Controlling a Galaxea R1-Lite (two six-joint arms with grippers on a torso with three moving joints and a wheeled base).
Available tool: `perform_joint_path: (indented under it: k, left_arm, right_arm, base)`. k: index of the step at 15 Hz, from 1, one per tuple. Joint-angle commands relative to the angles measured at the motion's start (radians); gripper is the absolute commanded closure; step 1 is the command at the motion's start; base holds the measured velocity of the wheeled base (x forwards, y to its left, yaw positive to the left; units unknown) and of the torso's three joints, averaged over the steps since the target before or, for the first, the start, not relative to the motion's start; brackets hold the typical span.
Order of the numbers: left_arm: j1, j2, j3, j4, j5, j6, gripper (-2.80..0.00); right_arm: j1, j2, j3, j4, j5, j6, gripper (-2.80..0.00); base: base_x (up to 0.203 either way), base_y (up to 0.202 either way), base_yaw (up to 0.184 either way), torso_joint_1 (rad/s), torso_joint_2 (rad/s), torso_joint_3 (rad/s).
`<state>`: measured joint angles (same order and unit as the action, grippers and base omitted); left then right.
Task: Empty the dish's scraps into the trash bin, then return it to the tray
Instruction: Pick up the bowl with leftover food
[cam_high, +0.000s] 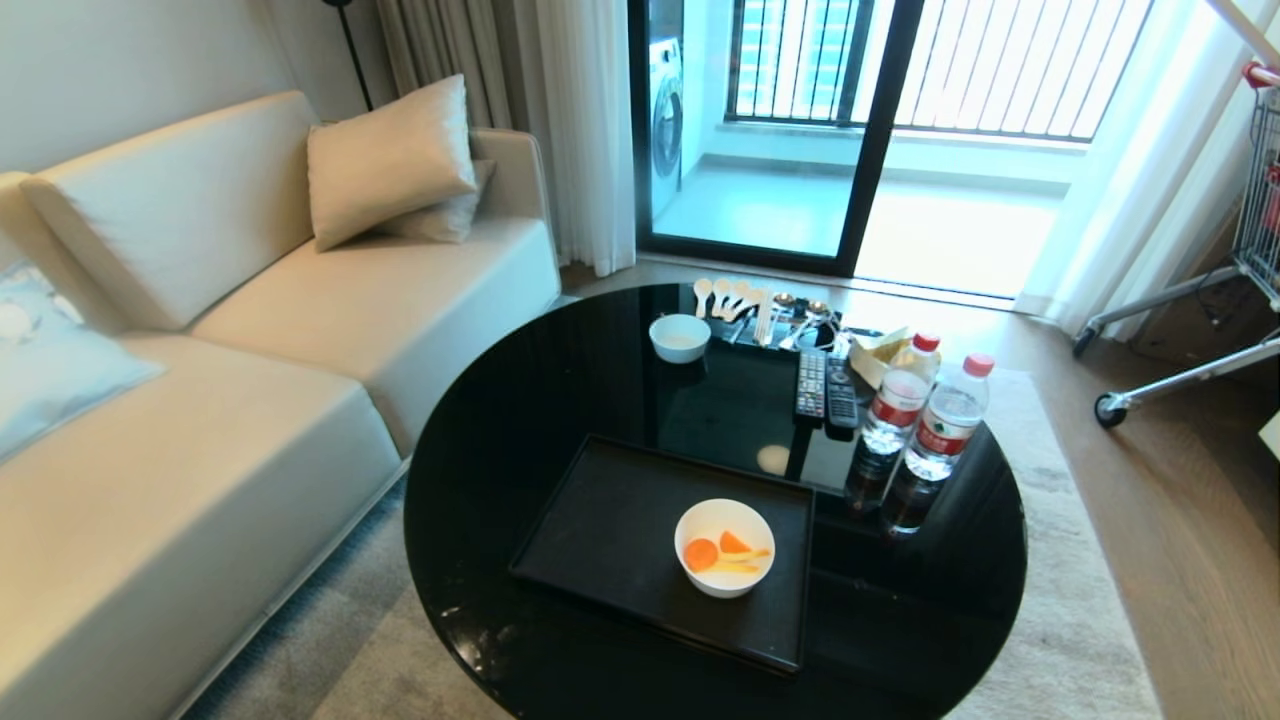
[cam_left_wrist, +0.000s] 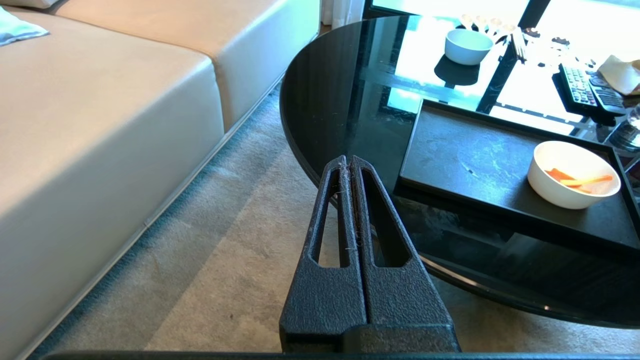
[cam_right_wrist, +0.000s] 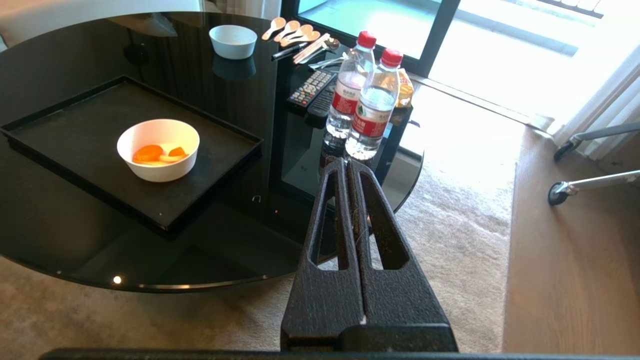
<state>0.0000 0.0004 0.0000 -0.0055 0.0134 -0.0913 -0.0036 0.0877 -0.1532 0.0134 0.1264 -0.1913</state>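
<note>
Jaws on both my grippers are pressed fully together and hold nothing: the left gripper (cam_left_wrist: 350, 162) hangs over the carpet off the worktop's sofa-side edge, the right gripper (cam_right_wrist: 346, 165) off its near edge well short of the two water bottles (cam_right_wrist: 362, 100). On the round black worktop (cam_high: 520, 400), the tray (cam_high: 600, 530) sits toward the near edge. The dish (cam_high: 724, 547) stands upright in the tray's right half, with the scraps (cam_high: 722, 552) inside. A smaller white bowl (cam_high: 680, 337) sits near the far edge, with spoons (cam_high: 725, 295) and two remote controls (cam_high: 826, 388) beside it.
</note>
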Motion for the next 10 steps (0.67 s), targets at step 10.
perform_joint_path:
  k: [10]
  left_arm:
    - [0.0,0.0,0.0,-0.001,0.0,-0.001,0.0]
  right_arm:
    - [0.003,0.725,-0.402,-0.007,0.049,-0.133,0.0]
  base:
    - [0.0,0.0,0.0,0.0,0.0,0.0]
